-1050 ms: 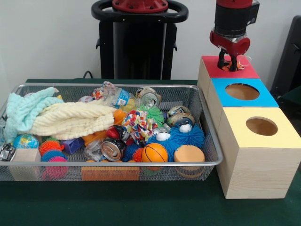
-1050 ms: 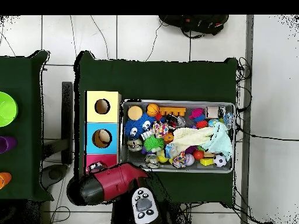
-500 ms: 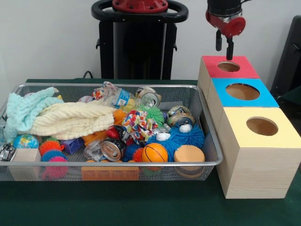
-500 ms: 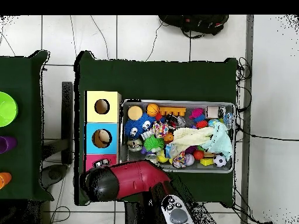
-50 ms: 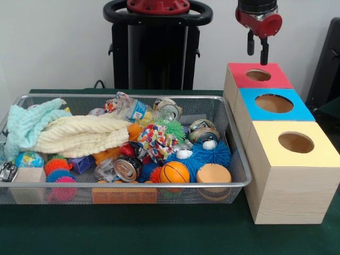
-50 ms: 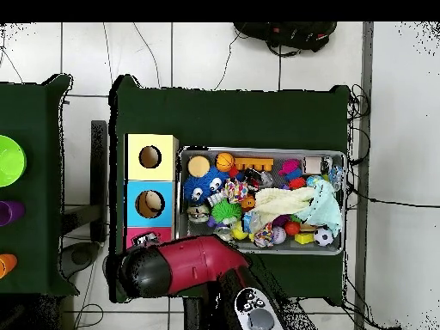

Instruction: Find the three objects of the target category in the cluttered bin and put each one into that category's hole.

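My gripper (image 5: 257, 50) hangs open and empty, a short way above the round hole (image 5: 258, 75) in the red-topped box (image 5: 271, 82). The wire mesh bin (image 5: 133, 184) to its left holds mixed clutter: an orange basketball (image 5: 174, 172), crushed cans (image 5: 127, 168) (image 5: 169, 110), a blue spiky toy (image 5: 210, 154), a round wooden disc (image 5: 213, 173), a cream cloth (image 5: 79, 135) and a teal cloth (image 5: 26, 125). In the overhead view my red arm (image 6: 176, 266) covers most of the red box; the gripper itself is hidden there.
A blue-topped box (image 5: 297, 111) and a yellow-topped box (image 5: 319, 154), each with a hole, stand in a row with the red one, right beside the bin. Spiky balls, a globe ball and wooden blocks crowd the bin's front left.
A second ago the gripper was down at the red box's hole with something small and orange between its fingers. It has since lifted clear, empty, and drifted slightly right.
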### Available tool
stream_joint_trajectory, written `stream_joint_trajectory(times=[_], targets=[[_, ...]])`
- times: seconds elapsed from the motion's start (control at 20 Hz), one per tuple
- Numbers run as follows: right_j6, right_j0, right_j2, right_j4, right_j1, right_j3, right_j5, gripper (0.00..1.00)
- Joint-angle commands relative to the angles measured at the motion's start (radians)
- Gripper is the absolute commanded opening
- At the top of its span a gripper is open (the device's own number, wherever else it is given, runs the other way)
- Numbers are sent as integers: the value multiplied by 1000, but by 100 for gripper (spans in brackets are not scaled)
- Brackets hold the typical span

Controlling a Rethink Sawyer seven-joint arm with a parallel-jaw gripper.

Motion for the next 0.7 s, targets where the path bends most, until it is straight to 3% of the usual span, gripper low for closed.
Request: stream_joint_trajectory(times=[0.05,0.45,0.6,0.7], targets=[[-212,-79,101,-19,-30,54,67,100],[-449,-404,255,-81,-32,110,133,100],[-518,-494,269,-134,-1,43,209,100],[-538,-512,245,-189,31,-24,249,100]])
